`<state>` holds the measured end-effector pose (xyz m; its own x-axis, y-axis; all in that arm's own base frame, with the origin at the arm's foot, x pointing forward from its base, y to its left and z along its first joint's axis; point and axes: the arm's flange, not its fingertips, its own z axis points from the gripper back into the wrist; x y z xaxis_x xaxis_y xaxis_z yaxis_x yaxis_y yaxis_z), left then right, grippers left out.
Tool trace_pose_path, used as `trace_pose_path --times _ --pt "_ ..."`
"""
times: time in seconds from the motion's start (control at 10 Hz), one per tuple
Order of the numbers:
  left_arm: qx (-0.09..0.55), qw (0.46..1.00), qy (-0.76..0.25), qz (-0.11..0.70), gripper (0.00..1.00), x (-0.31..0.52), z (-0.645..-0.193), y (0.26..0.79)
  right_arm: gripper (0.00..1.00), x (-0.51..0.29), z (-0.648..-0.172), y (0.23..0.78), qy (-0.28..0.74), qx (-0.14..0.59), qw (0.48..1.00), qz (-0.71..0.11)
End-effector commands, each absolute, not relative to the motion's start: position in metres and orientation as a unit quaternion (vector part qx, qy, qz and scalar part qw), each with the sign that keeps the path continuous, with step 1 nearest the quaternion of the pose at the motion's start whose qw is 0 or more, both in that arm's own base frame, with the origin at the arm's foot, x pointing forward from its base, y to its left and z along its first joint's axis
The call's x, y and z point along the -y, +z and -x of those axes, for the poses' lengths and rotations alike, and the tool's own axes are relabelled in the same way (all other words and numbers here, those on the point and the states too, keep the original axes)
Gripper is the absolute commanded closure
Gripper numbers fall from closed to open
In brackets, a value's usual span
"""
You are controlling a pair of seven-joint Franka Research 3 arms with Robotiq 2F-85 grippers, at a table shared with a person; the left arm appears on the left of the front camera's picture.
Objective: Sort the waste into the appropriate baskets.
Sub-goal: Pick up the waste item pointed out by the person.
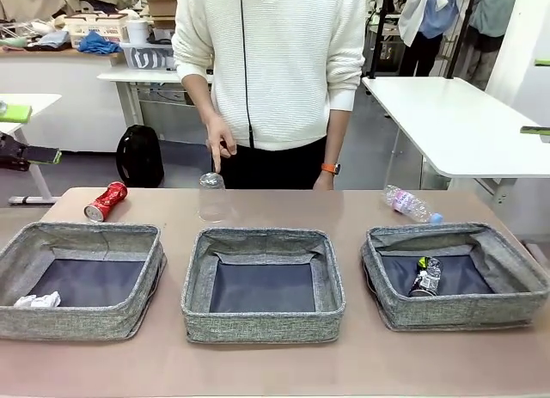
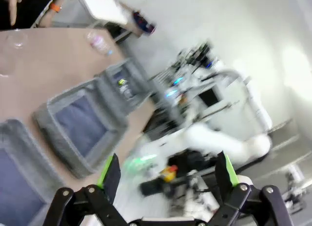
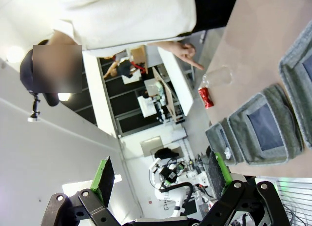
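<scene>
Left gripper and right gripper hold their fingers wide apart, empty; a person's hand points down at the clear plastic cup on the table.

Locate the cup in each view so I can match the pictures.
Front: cup at the far centre, behind the middle basket.
Left wrist: cup at the top-left edge, beyond the baskets.
Right wrist: cup right of centre, upper half, near the red can.
Shared landmark: the person's pointing hand, right by the cup in all three.
</scene>
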<state>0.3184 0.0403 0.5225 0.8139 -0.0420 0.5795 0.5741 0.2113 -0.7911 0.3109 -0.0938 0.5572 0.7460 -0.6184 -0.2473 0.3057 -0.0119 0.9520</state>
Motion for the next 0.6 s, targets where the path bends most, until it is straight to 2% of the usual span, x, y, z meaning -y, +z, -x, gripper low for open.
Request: trace_pose_path --times 0.0,0.2,0.4,0.5 --pt "0.397 0.745 -0.414 0.339 0.00 -0.027 -0.335 0.517 0.00 0.093 -0.314 0.558 -0.323 0.133 0.688 -0.636" --pt "0.460 0.740 -0.436 0.224 0.00 -0.025 -0.343 0.510 0.00 0.093 -0.314 0.558 -0.323 0.133 0.688 -0.636" --pt "0.476 0.746 -0.445 0.139 0.00 -0.027 -0.342 0.503 0.00 0.093 -0.314 0.558 -0.323 0.133 0.688 -0.636" --pt "0.460 0.765 -0.435 0.117 0.00 -0.033 -0.345 0.498 0.00 0.093 -0.314 0.558 -0.323 0.133 0.688 -0.636"
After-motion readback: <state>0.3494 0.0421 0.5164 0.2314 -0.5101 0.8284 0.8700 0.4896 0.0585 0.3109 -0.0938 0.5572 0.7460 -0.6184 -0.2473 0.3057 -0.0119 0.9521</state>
